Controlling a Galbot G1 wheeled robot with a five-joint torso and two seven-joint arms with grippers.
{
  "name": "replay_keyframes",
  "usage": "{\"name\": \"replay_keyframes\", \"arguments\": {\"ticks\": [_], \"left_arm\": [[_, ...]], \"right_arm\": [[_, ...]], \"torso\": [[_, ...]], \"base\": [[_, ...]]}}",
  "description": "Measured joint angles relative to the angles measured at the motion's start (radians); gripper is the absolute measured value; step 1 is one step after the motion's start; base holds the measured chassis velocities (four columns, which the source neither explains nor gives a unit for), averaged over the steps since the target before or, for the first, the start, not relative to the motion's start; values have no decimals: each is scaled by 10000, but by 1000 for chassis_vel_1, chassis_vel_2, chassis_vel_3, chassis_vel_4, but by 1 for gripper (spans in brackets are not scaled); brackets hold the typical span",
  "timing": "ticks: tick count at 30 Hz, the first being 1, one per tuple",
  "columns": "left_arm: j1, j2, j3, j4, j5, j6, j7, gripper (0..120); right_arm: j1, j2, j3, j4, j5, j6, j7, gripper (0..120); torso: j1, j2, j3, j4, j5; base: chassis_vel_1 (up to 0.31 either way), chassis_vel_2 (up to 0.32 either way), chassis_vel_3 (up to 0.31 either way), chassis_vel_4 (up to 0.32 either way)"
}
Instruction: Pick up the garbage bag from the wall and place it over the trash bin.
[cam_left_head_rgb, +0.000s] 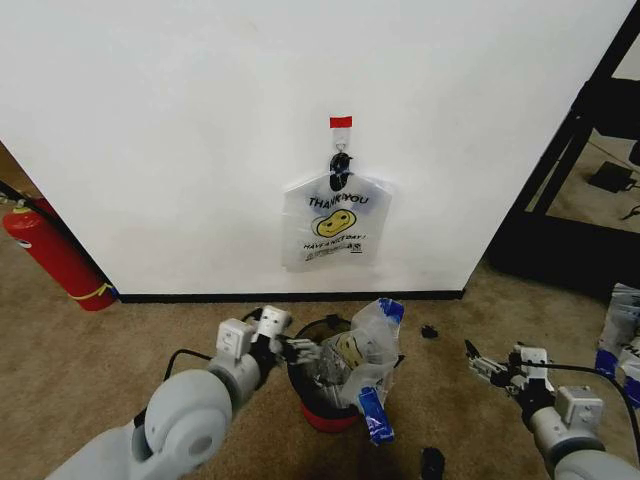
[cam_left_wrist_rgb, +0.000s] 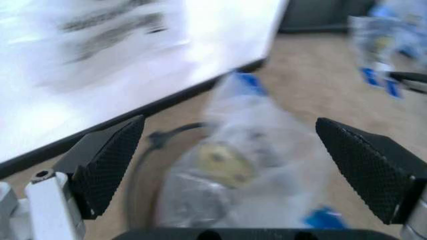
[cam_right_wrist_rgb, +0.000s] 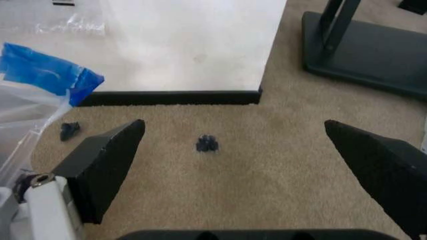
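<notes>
Head view is showing the garbage bag (cam_left_head_rgb: 362, 362) sitting crumpled half over the trash bin (cam_left_head_rgb: 325, 412), the left hand (cam_left_head_rgb: 302, 349) wide beside it and the right hand (cam_left_head_rgb: 478, 362) wide well apart, so the loose plastic is likely risking slipping off the rim.

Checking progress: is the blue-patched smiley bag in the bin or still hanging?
In: the translucent blue-patched garbage bag sits crumpled in the red trash bin.

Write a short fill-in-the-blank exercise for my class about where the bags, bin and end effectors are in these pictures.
1. The garbage bag with blue patches sits in the red ____.
2. A second smiley bag hangs from a hook on the ____.
3. The left end effector is at the bin's rim, its fingers ____.
4. The red fire extinguisher stands on the robot's ____ side.

Missing words: trash bin; wall; open; left
</notes>
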Motion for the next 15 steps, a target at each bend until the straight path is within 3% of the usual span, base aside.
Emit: {"name": "replay_keyframes", "arguments": {"ticks": [3, 6, 11, 15], "left_arm": [[-1083, 57, 1654, 134, -78, 6, 139, 100], [-2591, -355, 3437, 828, -193, 141, 99, 100], [-3659, -921, 4763, 1981, -188, 277, -128, 100], [-3887, -1104, 5155, 2596, -65, 306, -271, 100]], "right_arm": [[-31, 229, -4, 119, -135, -24, 47, 100], [4, 369, -5, 56, -177, -23, 58, 100], [67, 403, -1, -93, -145, 28, 31, 100], [9, 466, 23, -63, -129, 42, 8, 100]], "torso": [[0, 0, 0, 0, -4], [0, 0, 0, 0, -2], [2, 0, 1, -1, 0], [2, 0, 1, 3, -3]], "base": [[0, 0, 0, 0], [0, 0, 0, 0], [0, 0, 0, 0], [0, 0, 0, 0]]}}
